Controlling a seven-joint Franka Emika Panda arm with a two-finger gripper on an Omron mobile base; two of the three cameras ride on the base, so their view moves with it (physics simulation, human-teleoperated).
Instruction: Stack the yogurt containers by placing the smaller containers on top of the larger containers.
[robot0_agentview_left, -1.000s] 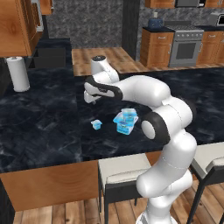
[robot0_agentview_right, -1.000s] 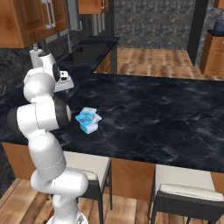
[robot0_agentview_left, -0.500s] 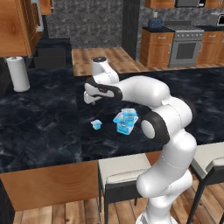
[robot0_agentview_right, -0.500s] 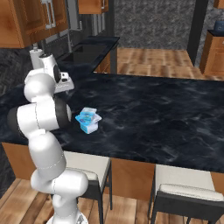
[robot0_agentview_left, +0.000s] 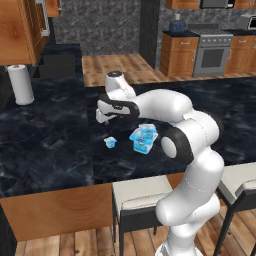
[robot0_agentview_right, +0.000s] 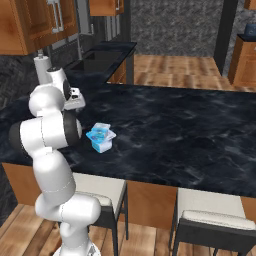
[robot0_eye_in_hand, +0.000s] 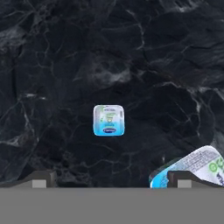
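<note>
Barely drifting, my gripper (robot0_agentview_left: 104, 118) hangs over the counter (robot0_agentview_left: 50, 140) with jaws wide apart, empty. Tiny tub (robot0_eye_in_hand: 108, 120) sits straight below me; medium tub (robot0_agentview_left: 146, 131) already rides the big tub (robot0_agentview_left: 142, 144) near the front edge.

A black marble island counter (robot0_agentview_left: 50, 135) with pale veining stood in a kitchen with a wood-plank floor (robot0_agentview_left: 115, 65). Two pale cushioned stools (robot0_agentview_right: 210, 225) were tucked under its near edge. A paper towel roll (robot0_agentview_left: 21, 84) stood near the counter's far left corner. Wooden cabinets (robot0_agentview_left: 177, 54) flanked a steel oven (robot0_agentview_left: 212, 52) against the dark stone back wall (robot0_agentview_left: 100, 25).
</note>
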